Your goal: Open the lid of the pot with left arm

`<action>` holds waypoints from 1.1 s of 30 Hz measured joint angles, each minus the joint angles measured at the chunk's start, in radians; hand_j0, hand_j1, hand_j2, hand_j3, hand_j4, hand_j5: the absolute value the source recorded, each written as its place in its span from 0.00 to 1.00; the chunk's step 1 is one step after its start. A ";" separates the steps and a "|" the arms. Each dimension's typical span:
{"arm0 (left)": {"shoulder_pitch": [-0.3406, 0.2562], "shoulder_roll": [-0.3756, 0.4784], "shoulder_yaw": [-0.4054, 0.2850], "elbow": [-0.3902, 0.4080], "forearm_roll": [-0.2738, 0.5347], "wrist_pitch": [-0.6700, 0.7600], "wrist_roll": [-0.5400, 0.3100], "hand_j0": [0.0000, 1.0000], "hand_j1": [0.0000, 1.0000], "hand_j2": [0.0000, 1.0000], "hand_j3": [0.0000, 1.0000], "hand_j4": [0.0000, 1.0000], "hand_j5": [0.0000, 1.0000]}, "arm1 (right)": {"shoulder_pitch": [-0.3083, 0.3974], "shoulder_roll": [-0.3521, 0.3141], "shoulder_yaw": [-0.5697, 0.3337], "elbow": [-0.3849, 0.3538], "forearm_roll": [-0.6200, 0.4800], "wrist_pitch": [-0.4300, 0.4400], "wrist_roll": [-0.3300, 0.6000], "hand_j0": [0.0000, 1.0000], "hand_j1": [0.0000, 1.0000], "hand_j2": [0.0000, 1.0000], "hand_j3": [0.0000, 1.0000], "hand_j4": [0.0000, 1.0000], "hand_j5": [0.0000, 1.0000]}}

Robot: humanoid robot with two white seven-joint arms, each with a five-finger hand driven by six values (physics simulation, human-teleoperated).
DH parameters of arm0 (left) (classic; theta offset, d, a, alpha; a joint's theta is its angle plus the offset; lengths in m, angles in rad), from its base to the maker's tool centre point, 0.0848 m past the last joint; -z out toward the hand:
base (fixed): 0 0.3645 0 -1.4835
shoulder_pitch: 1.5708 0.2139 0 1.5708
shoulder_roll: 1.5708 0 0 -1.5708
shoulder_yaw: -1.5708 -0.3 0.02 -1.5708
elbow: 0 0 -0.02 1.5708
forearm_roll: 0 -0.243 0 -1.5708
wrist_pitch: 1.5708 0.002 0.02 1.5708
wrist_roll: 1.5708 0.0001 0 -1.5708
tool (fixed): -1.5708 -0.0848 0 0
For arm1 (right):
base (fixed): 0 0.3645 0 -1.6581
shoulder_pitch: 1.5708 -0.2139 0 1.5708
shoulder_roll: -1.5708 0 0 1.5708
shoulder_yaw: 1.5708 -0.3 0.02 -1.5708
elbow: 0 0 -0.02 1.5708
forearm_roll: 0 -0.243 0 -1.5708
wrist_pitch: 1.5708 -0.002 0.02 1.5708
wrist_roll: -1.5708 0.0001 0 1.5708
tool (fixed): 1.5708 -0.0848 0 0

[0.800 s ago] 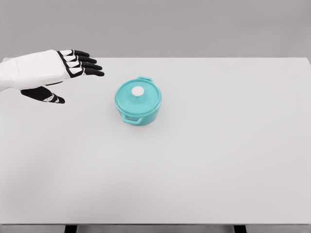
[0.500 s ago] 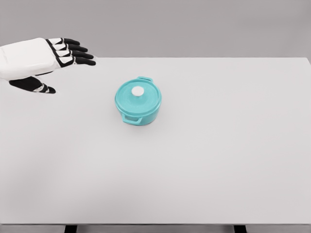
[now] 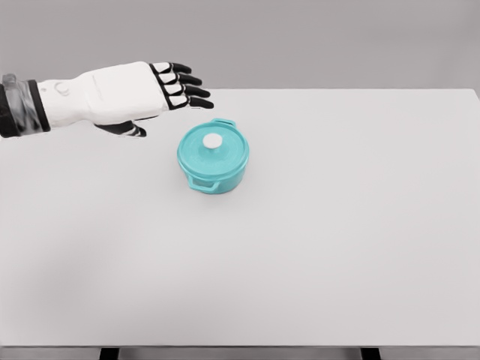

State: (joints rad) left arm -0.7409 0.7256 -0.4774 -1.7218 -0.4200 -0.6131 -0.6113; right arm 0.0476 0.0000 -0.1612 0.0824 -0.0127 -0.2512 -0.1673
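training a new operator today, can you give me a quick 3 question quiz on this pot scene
1. True or false: the lid is on the pot.
2. What colour is the knob on the lid?
3. Where is the left hand? A) gripping the knob B) up and to the left of the pot, fingers spread, touching nothing C) flat on the table

Key: 1 true; 2 white; 3 B

A white table [image 3: 337, 247] stands before a plain grey wall [image 3: 315, 41].
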 measured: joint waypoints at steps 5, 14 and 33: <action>-0.028 -0.057 -0.086 0.003 -0.016 0.000 0.000 1.00 1.00 1.00 1.00 1.00 1.00 | 0.000 0.000 0.000 0.000 0.000 0.000 0.000 1.00 1.00 1.00 1.00 1.00 1.00; -0.077 -0.110 -0.173 0.008 -0.024 0.000 0.000 1.00 1.00 1.00 1.00 1.00 1.00 | 0.002 0.000 0.000 0.000 0.000 0.000 0.000 1.00 1.00 1.00 1.00 1.00 1.00; -0.100 -0.166 -0.200 0.137 -0.157 0.000 0.000 1.00 1.00 1.00 1.00 1.00 1.00 | 0.000 0.000 0.000 0.000 0.000 0.000 0.000 1.00 1.00 1.00 1.00 1.00 1.00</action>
State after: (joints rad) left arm -0.8406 0.5595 -0.6773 -1.5844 -0.5767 -0.6135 -0.6114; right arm 0.0476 0.0000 -0.1613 0.0824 -0.0127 -0.2510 -0.1672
